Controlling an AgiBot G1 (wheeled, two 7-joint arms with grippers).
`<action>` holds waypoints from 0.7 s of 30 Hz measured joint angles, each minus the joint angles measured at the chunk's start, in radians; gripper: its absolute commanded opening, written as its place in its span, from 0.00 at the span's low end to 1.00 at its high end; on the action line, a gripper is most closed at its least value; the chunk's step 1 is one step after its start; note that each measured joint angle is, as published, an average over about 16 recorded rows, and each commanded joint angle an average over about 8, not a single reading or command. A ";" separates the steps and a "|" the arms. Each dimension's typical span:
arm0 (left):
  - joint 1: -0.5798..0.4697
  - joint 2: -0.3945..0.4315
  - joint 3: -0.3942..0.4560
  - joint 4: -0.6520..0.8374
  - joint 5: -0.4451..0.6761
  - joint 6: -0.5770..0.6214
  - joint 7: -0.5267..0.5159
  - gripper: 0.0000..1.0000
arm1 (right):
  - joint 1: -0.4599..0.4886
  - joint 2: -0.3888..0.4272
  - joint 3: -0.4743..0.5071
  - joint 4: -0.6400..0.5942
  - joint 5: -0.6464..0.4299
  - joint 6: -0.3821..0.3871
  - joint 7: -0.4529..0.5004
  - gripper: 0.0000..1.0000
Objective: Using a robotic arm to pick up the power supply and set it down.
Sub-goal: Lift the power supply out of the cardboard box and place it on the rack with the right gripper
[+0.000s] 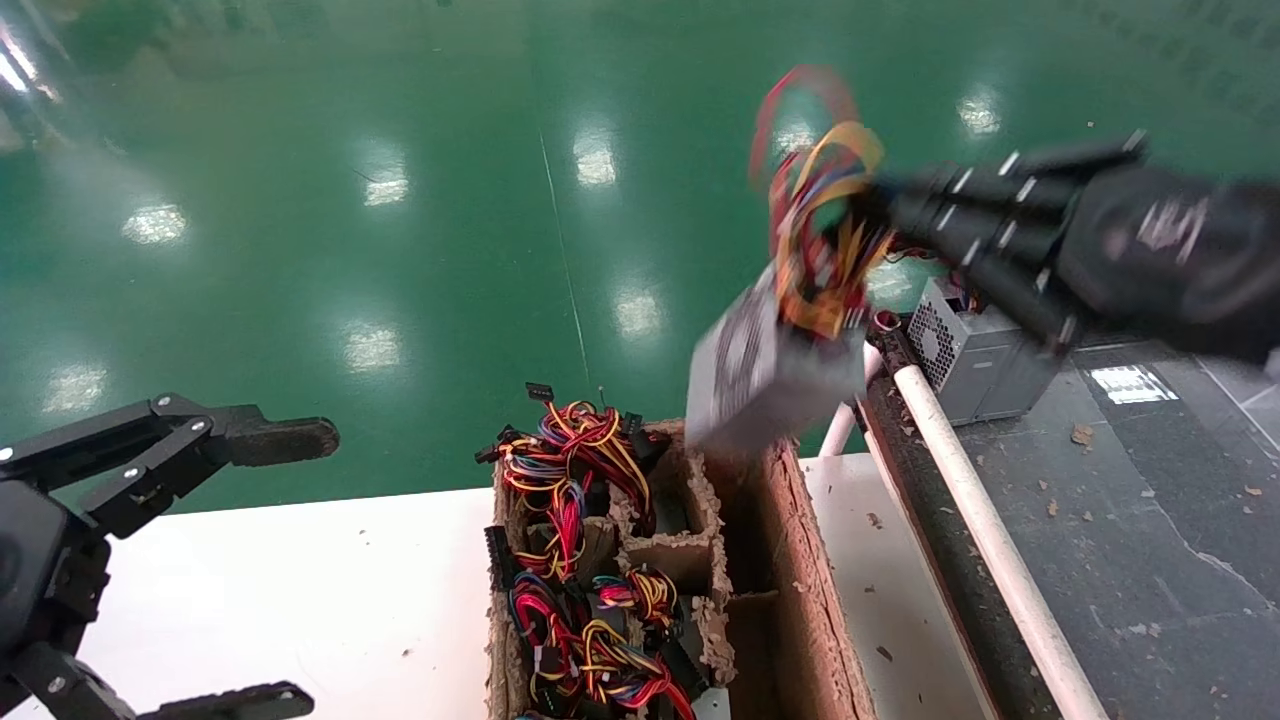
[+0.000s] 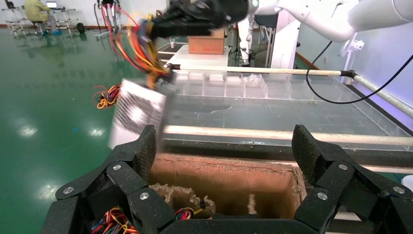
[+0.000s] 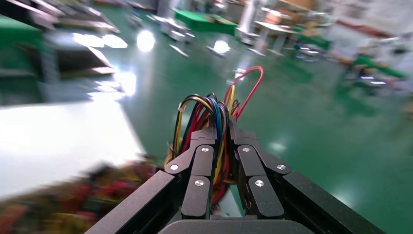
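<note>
Power supply (image 1: 765,365) dangles mid-carry, right gripper (image 1: 885,215) clenched on its wires (image 1: 820,220); left gripper (image 1: 270,560) released, idle; next: lower onto conveyor (image 1: 1120,520).

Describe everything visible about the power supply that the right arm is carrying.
The power supply is a grey sheet-metal box with a perforated face, hanging tilted in the air above the cardboard box. It hangs by its red, yellow and black wire bundle, which the right end effector pinches shut. Nothing else touches it.
</note>
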 measured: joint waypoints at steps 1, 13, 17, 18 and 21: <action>0.000 0.000 0.000 0.000 0.000 0.000 0.000 1.00 | 0.016 0.000 0.003 -0.013 -0.014 0.013 -0.006 0.00; 0.000 0.000 0.001 0.000 -0.001 0.000 0.001 1.00 | 0.202 0.010 0.023 -0.247 -0.162 0.124 -0.096 0.00; 0.000 -0.001 0.002 0.000 -0.001 0.000 0.001 1.00 | 0.240 0.022 0.028 -0.339 -0.192 0.136 -0.135 0.00; -0.001 -0.001 0.002 0.000 -0.001 0.000 0.001 1.00 | 0.248 0.026 0.028 -0.363 -0.199 0.137 -0.145 0.00; -0.001 -0.001 0.002 0.000 -0.001 0.000 0.001 1.00 | 0.263 0.036 0.028 -0.430 -0.217 0.134 -0.173 0.00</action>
